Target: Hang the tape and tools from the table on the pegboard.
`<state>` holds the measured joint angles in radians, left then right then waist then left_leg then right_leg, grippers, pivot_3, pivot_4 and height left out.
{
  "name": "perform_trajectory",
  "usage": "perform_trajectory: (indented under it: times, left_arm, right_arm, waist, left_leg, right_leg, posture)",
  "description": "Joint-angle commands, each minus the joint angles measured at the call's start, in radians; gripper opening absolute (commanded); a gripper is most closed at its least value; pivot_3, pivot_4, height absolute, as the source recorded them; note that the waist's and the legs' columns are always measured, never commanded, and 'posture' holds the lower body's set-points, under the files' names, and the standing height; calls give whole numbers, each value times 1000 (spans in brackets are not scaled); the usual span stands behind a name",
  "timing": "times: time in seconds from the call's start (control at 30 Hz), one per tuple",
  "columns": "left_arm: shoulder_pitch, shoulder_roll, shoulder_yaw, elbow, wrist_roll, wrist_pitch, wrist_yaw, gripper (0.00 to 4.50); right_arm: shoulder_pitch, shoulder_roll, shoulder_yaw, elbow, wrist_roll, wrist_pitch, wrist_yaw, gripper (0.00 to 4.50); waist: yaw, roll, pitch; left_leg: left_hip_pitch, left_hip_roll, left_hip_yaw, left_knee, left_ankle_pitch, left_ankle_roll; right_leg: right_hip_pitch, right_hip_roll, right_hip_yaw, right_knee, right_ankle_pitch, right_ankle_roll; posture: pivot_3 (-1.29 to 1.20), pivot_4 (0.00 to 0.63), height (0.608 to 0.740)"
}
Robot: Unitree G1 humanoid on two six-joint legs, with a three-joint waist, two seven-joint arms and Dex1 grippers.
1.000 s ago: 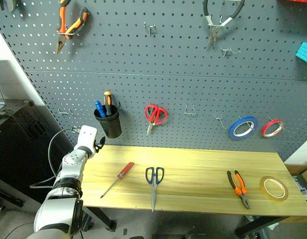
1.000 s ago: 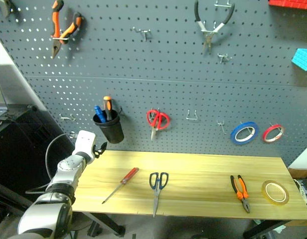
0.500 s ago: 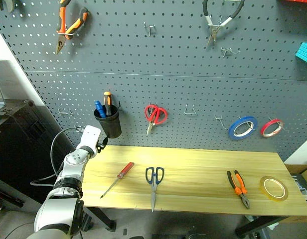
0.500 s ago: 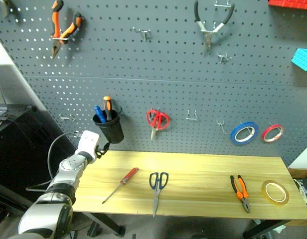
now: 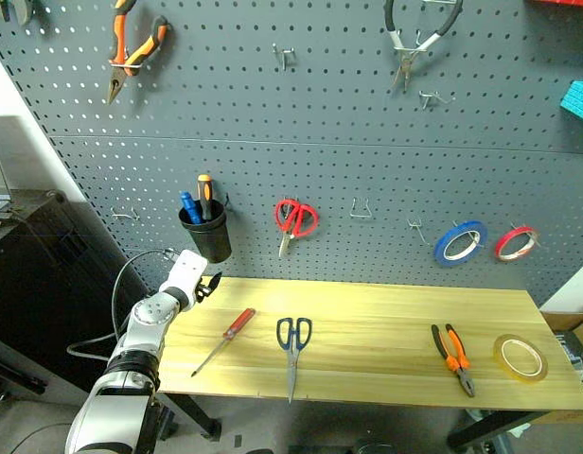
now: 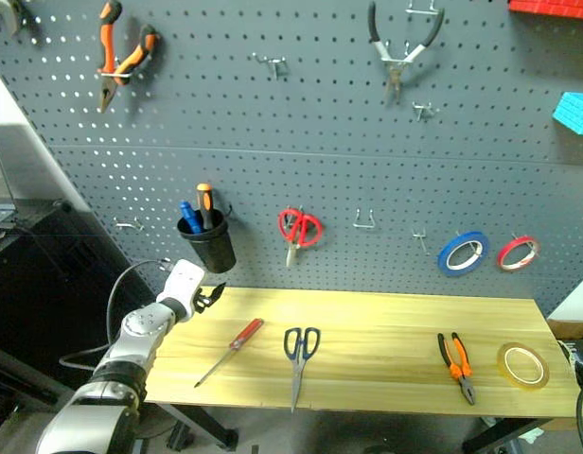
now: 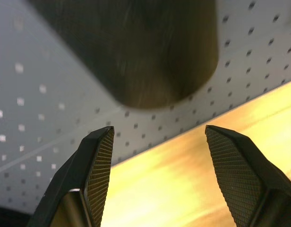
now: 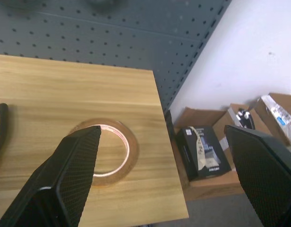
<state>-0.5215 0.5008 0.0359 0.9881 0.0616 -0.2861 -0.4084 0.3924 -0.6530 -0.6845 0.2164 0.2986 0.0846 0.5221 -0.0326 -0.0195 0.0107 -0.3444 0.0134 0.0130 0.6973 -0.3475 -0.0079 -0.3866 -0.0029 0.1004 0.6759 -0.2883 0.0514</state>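
My left gripper (image 6: 212, 295) stands open and empty, its two fingers well apart, and over the last second it has moved in from beyond the worktop's left edge to hang over the rear left corner, just below the black holder cup (image 5: 206, 236) on the pegboard (image 5: 329, 104). My left wrist view confirms this: the cup's base looms close ahead with bare wood between the fingers. My right gripper (image 8: 159, 184) is likewise spread wide and holds nothing; its own view looks down on the yellow tape (image 8: 105, 144) at the worktop's right end. Nothing on the table (image 5: 367, 312) has shifted. The red-handled screwdriver (image 5: 225, 340) lies near the left end, nearest my left gripper but apart from it; the blue-handled scissors (image 5: 291, 350) lie left of centre, blades toward the front edge; the orange-and-black pliers (image 5: 452, 357) and the yellow tape lie toward the right end, the tape by the front right corner. I judge that no item has been hung yet and that the left arm is closing on the screwdriver as its first pick; free hooks (image 5: 362, 210) remain on the board.
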Motion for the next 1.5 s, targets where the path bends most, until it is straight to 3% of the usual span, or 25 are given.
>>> perform_trajectory:
  times: [0.03,0.37,0.67,0.83,1.0,1.23,1.5]
  left_arm:
    - [-32,-1,2,-30,-3,-1,-1,3267]
    - [18,-1,-46,-112,33,-61,-34,3267]
    - [125,-78,-170,-499,13,13,-200,3267]
    - [130,-113,-252,-701,-27,121,-345,3267]
    - [122,-128,-286,-821,-62,246,-418,3267]
    - [102,-116,-317,-960,-99,396,-505,3267]
    - [84,-87,-354,-1109,-141,474,-593,3267]
  right_arm:
    - [-4,1,-14,-40,10,3,-8,4500]
    - [12,19,1,-79,1,24,-8,4500]
    - [66,70,17,-215,10,86,-16,4500]
    - [58,83,71,-351,22,252,-49,4500]
    - [-21,69,117,-393,46,440,-85,4500]
    - [-240,-17,256,-224,4,520,-44,4500]
    - [-539,-98,398,217,-75,478,35,4500]
  waist:
    - [0,0,0]
    - [0,0,1]
    - [2,5,35]
    - [-30,12,68]
    - [-68,10,100]
    - [-82,6,149]
    - [-62,5,188]
  left_leg:
    - [0,0,0,0,0,0]
    - [0,0,0,0,0,0]
    - [1,-1,-1,0,0,0]
    - [-2,-1,0,-1,0,0]
    - [-2,-1,-1,-1,0,0]
    - [-1,-1,-4,0,0,0]
    - [-7,-3,-6,0,0,0]
  right_leg:
    - [0,0,0,0,0,0]
    - [0,0,0,-1,0,0]
    - [2,-1,0,-2,-1,0]
    - [3,0,2,-2,-1,1]
    - [3,0,2,-2,-2,1]
    - [2,0,0,-3,-2,1]
    - [-2,-9,-2,-5,-2,1]
  posture:
    - [-48,8,740]
    - [-50,28,740]
    - [-109,104,740]
    - [-150,149,740]
    - [-160,171,740]
    - [-127,210,740]
    - [-55,253,740]
